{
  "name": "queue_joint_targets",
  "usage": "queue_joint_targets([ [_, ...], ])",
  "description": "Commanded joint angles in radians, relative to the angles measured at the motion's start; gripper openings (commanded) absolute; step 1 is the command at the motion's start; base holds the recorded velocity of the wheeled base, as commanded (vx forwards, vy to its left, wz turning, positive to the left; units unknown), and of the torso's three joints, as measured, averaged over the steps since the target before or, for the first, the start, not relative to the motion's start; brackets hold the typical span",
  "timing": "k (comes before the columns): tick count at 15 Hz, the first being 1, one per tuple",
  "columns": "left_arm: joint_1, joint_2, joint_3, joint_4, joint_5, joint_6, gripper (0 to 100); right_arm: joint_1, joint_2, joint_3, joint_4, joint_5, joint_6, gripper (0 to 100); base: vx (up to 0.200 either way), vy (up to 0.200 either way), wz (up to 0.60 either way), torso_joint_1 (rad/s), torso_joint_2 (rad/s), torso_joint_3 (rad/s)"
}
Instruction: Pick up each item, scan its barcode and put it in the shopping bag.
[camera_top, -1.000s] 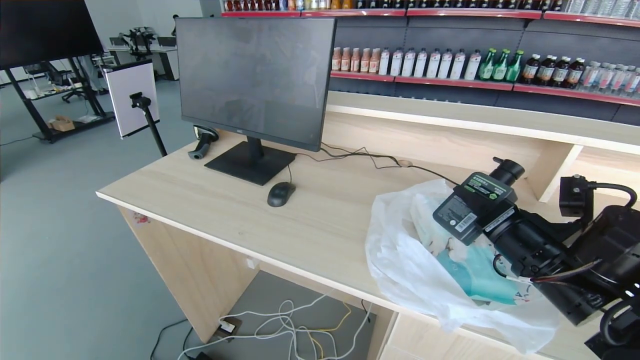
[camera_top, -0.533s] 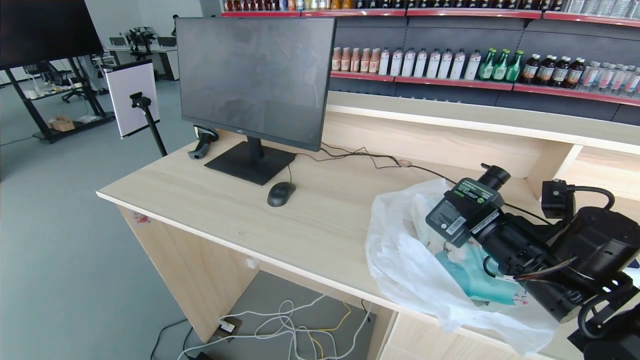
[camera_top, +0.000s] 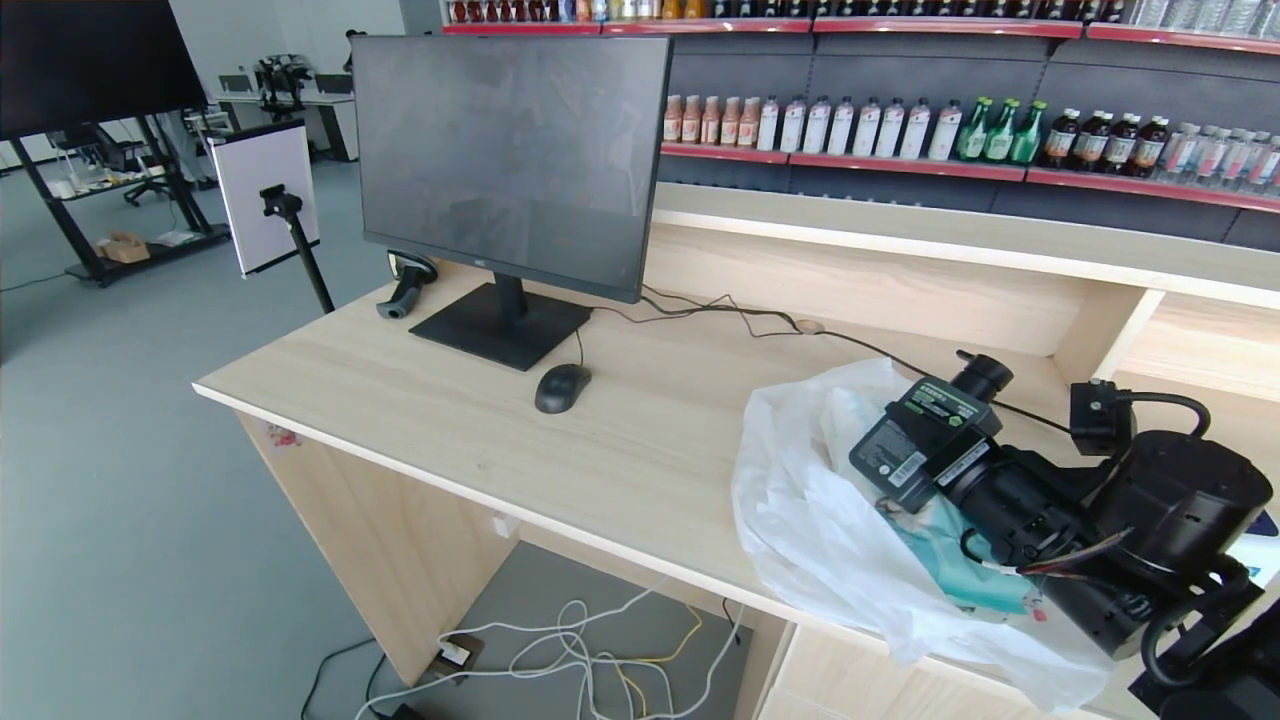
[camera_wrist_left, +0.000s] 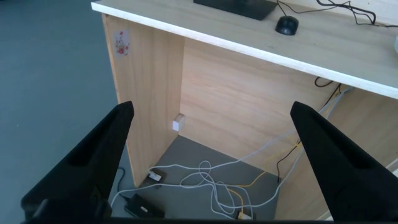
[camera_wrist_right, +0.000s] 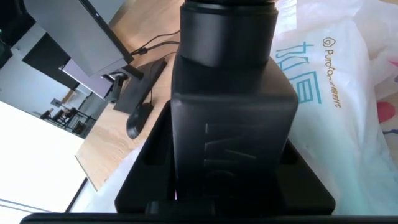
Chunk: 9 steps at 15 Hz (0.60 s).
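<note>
If released at the tilt seen here, likely to land inside the white shopping bag (camera_top: 810, 530): so judged of the black square-bodied bottle (camera_top: 925, 432), gripped low on its body, round cap pointing away from the robot, barcode label facing up. At risk: snagging of the thin bag wall on the fingers during withdrawal, dragging the bag toward the counter's near edge, apparently already overhung by part of it.

Right gripper (camera_top: 985, 472): clamped on two opposite flat sides of the bottle, jaws parted only by the bottle's width. Forearm low and nearly level across the bag's open mouth, with the bottle just above the teal packet (camera_top: 960, 575) inside.

Left gripper (camera_wrist_left: 208, 155): jaws wide apart, holding nothing. Hanging beside the counter, higher than its top, above loose cables (camera_wrist_left: 217, 186) on the floor.

Handheld scanner (camera_top: 405, 285): well apart from the bag, beside the monitor (camera_top: 510, 160) at the counter's far left.
</note>
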Motion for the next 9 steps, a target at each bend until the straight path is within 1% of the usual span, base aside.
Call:
queue_joint_targets([
  [1,0.000,0.000,0.000,0.000,0.000,-0.001,100,-0.004,0.015,0.005,0.004,0.000,0.000,0,0.000,0.000,0.00,0.000,0.00,0.000],
  [9,0.000,0.000,0.000,0.000,0.000,-0.001,100,-0.007,0.033,0.005,0.004,-0.001,-0.009,0,0.000,0.000,0.00,0.000,0.00,0.000],
])
